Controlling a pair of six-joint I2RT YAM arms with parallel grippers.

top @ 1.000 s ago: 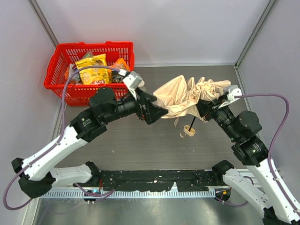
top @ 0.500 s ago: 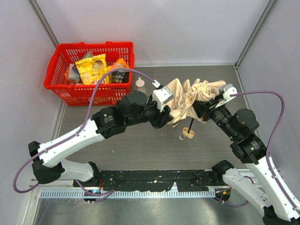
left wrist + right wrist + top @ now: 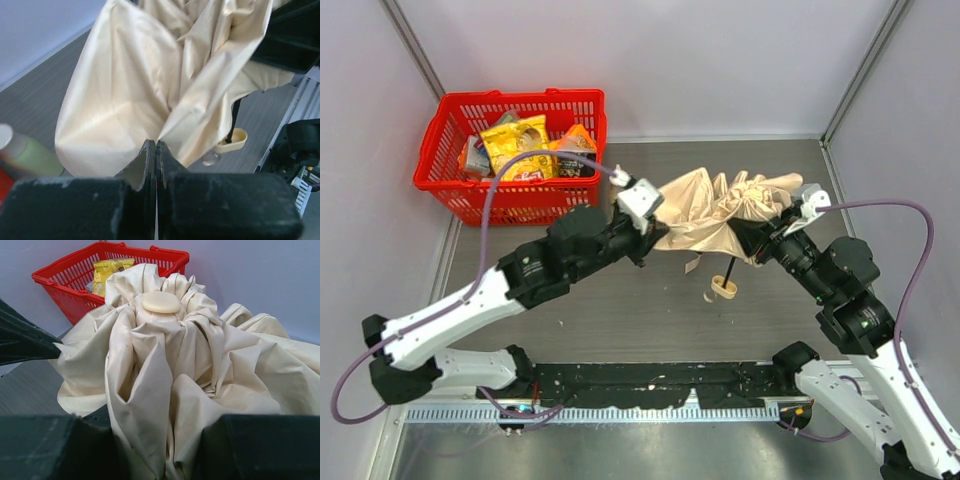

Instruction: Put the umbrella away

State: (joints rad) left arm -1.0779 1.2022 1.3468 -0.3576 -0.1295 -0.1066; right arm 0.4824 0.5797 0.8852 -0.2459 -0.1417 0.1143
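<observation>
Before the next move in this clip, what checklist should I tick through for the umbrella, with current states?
1. Left gripper pinching the umbrella at its fabric edge: ok, jaws shut on it.
2. Right gripper holding the bunched fabric: ok.
3. Fabric folded tight: not ok, loose and billowy.
4. Handle clear of both arms: ok.
5. Green bottle clear of the fabric: cannot tell.
</observation>
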